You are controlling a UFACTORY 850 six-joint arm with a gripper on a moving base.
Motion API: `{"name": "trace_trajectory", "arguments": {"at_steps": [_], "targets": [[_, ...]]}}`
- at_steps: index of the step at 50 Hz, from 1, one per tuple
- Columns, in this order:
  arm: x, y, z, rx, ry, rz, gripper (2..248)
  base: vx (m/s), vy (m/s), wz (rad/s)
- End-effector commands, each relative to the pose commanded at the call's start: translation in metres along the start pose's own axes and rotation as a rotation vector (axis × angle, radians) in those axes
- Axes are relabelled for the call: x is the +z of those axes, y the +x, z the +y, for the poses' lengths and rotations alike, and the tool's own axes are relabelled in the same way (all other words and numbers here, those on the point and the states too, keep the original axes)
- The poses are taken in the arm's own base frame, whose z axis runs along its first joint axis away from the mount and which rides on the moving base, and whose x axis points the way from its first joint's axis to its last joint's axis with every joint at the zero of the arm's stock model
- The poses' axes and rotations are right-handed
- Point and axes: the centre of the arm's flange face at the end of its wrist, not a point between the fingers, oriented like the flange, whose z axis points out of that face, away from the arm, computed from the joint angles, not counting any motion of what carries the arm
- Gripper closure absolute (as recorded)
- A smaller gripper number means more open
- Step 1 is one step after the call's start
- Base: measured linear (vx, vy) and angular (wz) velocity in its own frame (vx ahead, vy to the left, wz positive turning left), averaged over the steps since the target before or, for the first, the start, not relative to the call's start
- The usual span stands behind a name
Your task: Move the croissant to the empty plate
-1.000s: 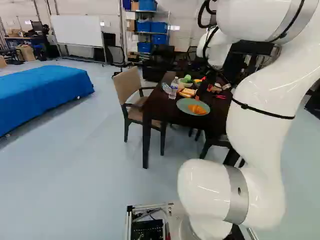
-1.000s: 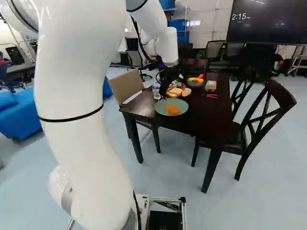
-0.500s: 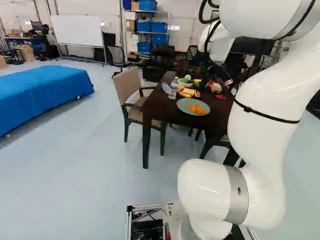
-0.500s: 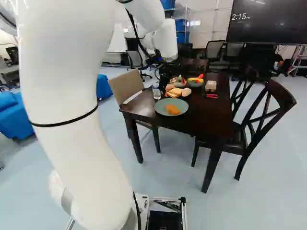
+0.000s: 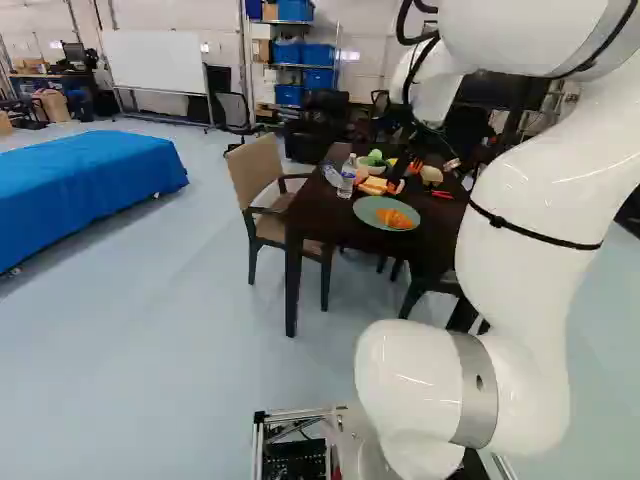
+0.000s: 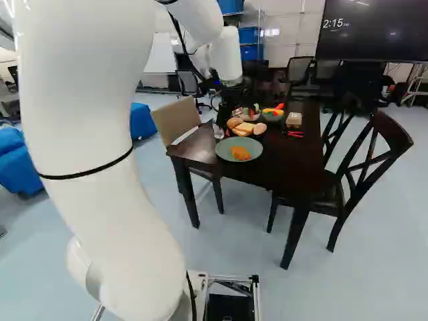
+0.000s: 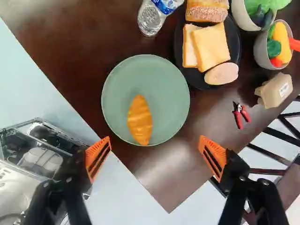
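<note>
The glossy white arm (image 5: 525, 240) rises from its lowest joint at the foot of the base views, leans outward and bends over near their top. Its far end comes down over the dark brown wooden bench (image 6: 287, 177), with the black hand (image 5: 403, 178) aimed downward. In the right base view the hand overlaps part of the clear plastic bottle with a blue label (image 7: 150, 19).

In the wrist view the hand (image 7: 154, 144) has its two fingers spread wide apart, their orange pads (image 7: 98, 154) facing each other across the gap. Beyond that gap lies the round sage-green plate (image 7: 169, 86), set on the bench. The golden-orange croissant (image 7: 140, 123) rests on this plate, near the rim closest to the hand, its long axis running roughly along the hand's pointing direction and one tip towards the gap. Just beside the green plate sits the round black plate (image 7: 236, 47), bearing pale bread slices (image 7: 213, 44) and rounded brown rolls (image 7: 206, 13).
</note>
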Motion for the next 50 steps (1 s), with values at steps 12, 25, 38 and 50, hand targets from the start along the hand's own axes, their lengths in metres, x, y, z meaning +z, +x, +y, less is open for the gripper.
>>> {"name": "trace_trajectory", "arguments": {"at_steps": [12, 25, 38, 50], "targets": [[-0.005, 0.006, -0.017, -0.019, 0.01, 0.009, 3, 0.0, 0.0, 0.0], [-0.01, 0.011, -0.039, -0.021, 0.031, 0.032, 3, 0.0, 0.0, 0.0], [-0.016, 0.018, -0.061, -0.009, 0.059, 0.066, 3, 0.0, 0.0, 0.0], [-0.02, 0.026, -0.077, 0.005, 0.086, 0.098, 3, 0.0, 0.0, 0.0]]}}
